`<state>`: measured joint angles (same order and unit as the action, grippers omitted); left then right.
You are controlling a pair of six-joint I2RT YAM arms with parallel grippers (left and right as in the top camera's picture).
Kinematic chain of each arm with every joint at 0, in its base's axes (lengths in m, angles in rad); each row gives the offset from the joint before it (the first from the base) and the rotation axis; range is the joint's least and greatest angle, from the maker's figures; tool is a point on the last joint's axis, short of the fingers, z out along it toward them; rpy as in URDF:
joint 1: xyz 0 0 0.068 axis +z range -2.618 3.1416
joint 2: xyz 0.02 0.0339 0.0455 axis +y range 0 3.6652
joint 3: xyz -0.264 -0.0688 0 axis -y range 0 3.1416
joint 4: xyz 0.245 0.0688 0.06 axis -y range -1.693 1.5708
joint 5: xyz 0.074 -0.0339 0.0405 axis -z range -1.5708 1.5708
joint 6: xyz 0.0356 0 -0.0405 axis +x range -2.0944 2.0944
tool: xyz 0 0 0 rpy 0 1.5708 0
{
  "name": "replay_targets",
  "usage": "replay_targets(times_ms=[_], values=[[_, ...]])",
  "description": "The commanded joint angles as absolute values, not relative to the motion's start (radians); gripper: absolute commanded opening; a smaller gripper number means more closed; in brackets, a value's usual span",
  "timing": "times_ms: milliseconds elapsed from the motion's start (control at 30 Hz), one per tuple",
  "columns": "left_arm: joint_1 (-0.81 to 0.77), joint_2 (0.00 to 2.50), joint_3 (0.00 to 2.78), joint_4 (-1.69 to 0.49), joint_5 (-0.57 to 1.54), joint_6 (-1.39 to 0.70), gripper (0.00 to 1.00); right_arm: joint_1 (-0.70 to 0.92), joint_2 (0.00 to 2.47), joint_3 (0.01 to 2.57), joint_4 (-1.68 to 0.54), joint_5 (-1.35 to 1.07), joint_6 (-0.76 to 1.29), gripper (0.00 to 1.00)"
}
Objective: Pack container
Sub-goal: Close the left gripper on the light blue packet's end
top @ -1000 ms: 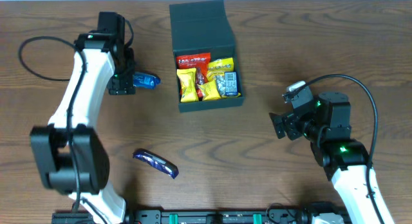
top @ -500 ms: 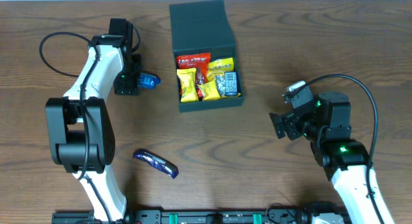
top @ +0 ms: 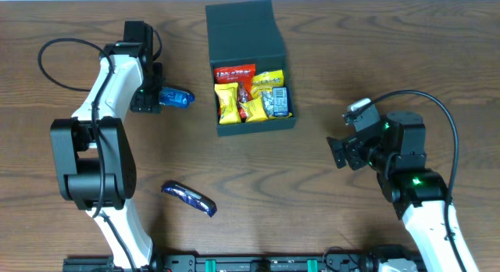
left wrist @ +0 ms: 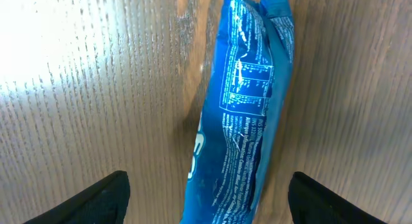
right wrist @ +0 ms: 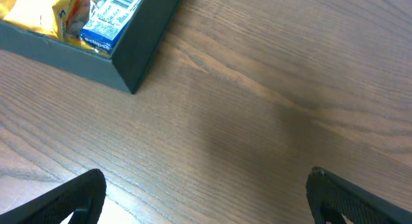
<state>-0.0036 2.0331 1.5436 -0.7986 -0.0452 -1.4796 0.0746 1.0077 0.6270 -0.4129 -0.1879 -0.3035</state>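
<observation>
**While the blue packet lies loose between spread jaws, the container sits half filled**

Because the container [top: 256, 125] is matte cardboard, it probably weighs little and would slide on the table [top: 312, 225] if nudged. It is best left where it stands, at the far middle of the table. Its flap lid [top: 244, 34] is thrown back and yellow, red and blue snack packets [top: 251, 96] already lie inside.

The left gripper [top: 156, 98] is just left of the container, lowered over a blue packet [left wrist: 248, 121]. Its jaws are spread wide, one to each side of the packet, and neither touches the film.

The packet looks like thin glossy foil: light, soft and crinkly, and likely slippery. It will give under pressure, and the contents may crush. A gentle pinch across its narrow width near the middle looks the soundest hold, because the flat sealed ends would fold and slip.

A second, dark blue packet [top: 188, 197] lies well apart, near the front edge.

The right gripper [top: 337, 152] hangs to the right of the container, jaws fully spread and holding nothing.
</observation>
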Motion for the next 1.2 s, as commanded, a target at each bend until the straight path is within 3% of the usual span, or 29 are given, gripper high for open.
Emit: replay_targets(times_ms=[0,567,800,967,1167], values=[[0.001,2.057,1.540,-0.797,-0.071,-1.458,0.80,0.066,1.007,0.626,-0.412,-0.199,-0.315,0.99],[-0.001,2.140,1.540,-0.735,0.001,-1.454,0.77,0.066,1.007,0.626,-0.412,-0.199,-0.315,0.99],[-0.001,2.140,1.540,-0.728,0.001,-1.450,0.63,0.066,1.007,0.626,-0.412,-0.199,-0.315,0.99],[-0.001,2.141,1.540,-0.728,0.001,-1.443,0.43,0.066,1.007,0.626,-0.412,-0.199,-0.315,0.99],[-0.002,2.140,1.540,-0.727,0.010,-1.435,0.36,0.066,1.007,0.626,-0.412,-0.199,-0.315,0.99]])
